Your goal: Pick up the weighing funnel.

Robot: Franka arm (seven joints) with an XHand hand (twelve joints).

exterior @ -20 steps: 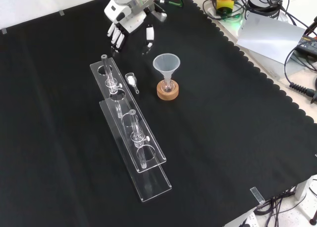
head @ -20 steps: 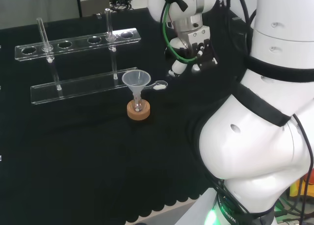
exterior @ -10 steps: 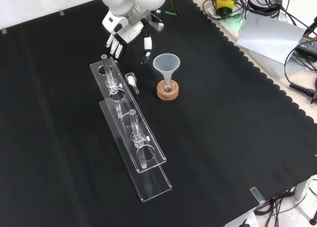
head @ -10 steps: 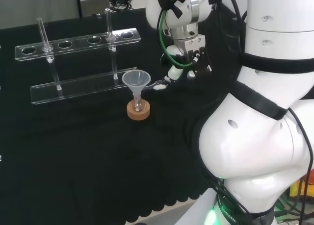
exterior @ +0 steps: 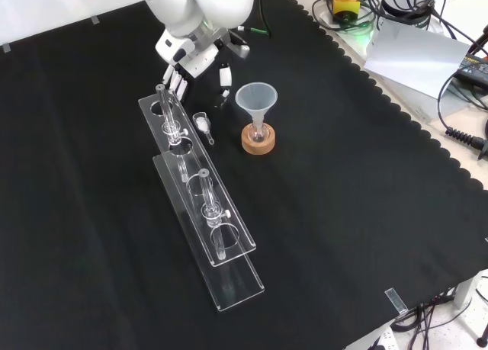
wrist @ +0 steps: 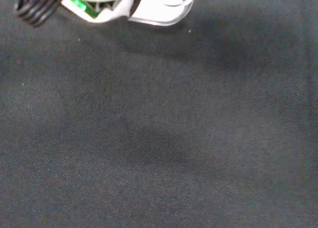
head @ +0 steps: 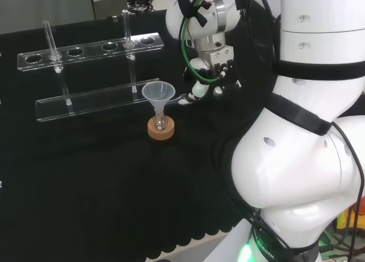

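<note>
The weighing funnel [exterior: 203,126] is a small clear scoop with a short stem, lying on the black cloth between the clear rack [exterior: 200,205] and the big funnel [exterior: 256,100]; in the head view the weighing funnel [head: 185,99] lies just right of the big funnel [head: 158,93]. My hand [exterior: 200,60] hangs above the cloth just beyond it, fingers straight and pointing down, holding nothing. In the head view the hand [head: 212,73] is right above the scoop's right end. A blurred white part of the hand [wrist: 149,4] shows in the wrist view over bare cloth.
The big funnel stands in a small flask on a cork ring [exterior: 258,139]. The long clear two-tier rack has empty holes [head: 125,28] and runs close beside the weighing funnel. The arm's white links [head: 308,131] fill the head view's right.
The hand has moved down and toward the weighing funnel, leftward in the head view. The weighing funnel, big funnel and rack have not moved.
</note>
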